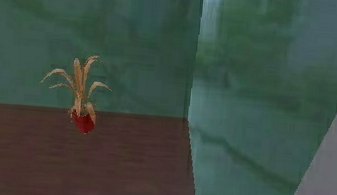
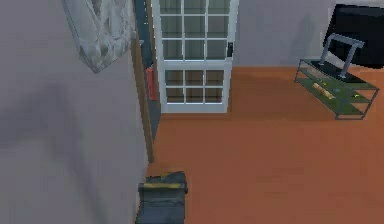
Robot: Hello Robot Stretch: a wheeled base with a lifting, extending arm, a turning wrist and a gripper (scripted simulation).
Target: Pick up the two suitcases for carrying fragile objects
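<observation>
**A:** Forward view, left to right?

**B:** A green wall (image 1: 42, 25). Before it stands a plant (image 1: 80, 84) with dry tan leaves in a red pot (image 1: 84, 124), at the back of a dark brown surface (image 1: 31, 160). Right of that the wall turns a corner and runs off.

**A:** Arm side view, same order?

**B:** A grey wall (image 2: 50, 130) bearing a silvery hanging (image 2: 100, 30). Next comes a white glazed door (image 2: 195, 55), then an orange floor (image 2: 280, 150). At the far right is a television (image 2: 358, 35) on a green stand (image 2: 335, 88).

**A:** And the thing to be picked up?

**B:** Not in view. The dark shape (image 2: 162, 198) with a yellowish strip across its top is the robot's own arm. It shows above the orange floor at the bottom edge, left of the middle, just beside the end of the grey wall. I see neither of the two suitcases, so the step in hand is still the search for a first pick.

**A:** State of the claw?

**B:** I cannot tell whether it is wide, narrow or loaded.

**A:** How is this step done well?

**B:** By my judgement, the base should creep along until a suitcase comes into view. For the pick, the arm then comes down low before it reaches out. The grey wall is close, so any turn should be small and slow. The claw should take the case and raise it straight up, clear of the floor, before the base drives on. Fragile cargo calls for no dragging.
</observation>
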